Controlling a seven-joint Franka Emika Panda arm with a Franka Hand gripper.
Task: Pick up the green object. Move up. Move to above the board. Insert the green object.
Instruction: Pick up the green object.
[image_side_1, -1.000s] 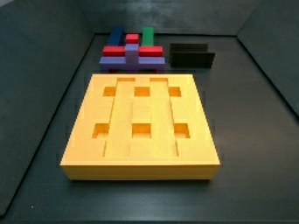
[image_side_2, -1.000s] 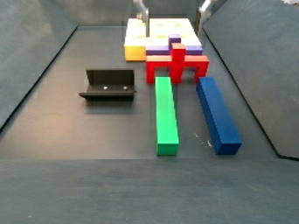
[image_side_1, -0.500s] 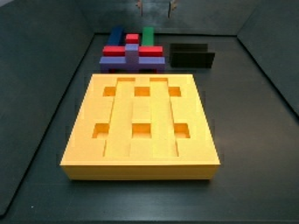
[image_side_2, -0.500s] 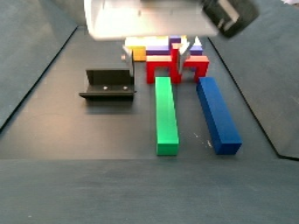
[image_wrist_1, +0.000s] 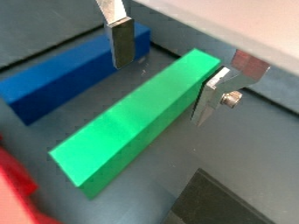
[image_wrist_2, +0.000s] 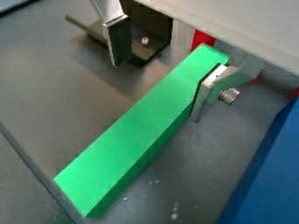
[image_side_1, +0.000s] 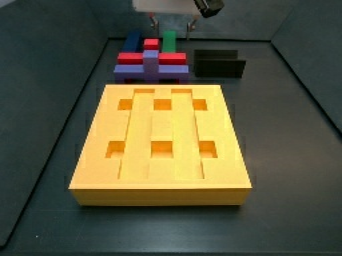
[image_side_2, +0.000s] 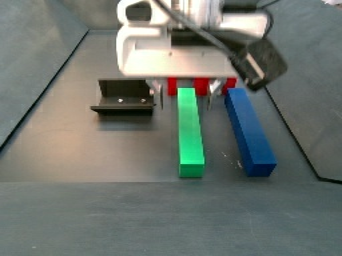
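Note:
The green object (image_side_2: 193, 135) is a long green bar lying on the dark floor; it shows in both wrist views (image_wrist_1: 135, 118) (image_wrist_2: 146, 136), and its end shows in a side view (image_side_1: 170, 45). My gripper (image_side_2: 191, 91) is open and low over the bar's middle, its jaws straddling the bar. In both wrist views (image_wrist_1: 163, 72) (image_wrist_2: 163, 68) one finger (image_wrist_1: 209, 94) stands right at the bar's side and the other finger (image_wrist_2: 117, 42) stands apart from it. The yellow-orange board (image_side_1: 167, 140) lies flat, away from my gripper (image_side_1: 171, 22).
A long blue bar (image_side_2: 249, 130) lies parallel to the green one (image_wrist_1: 70, 74). Red (image_side_1: 151, 52) and purple (image_side_1: 134, 68) blocks sit between the bars and the board. The black fixture (image_side_2: 123, 97) stands beside the green bar (image_wrist_2: 138, 45). Dark walls ring the floor.
My gripper has come down into both side views, from high above the green bar to low over its middle. The bar and the blocks have not moved.

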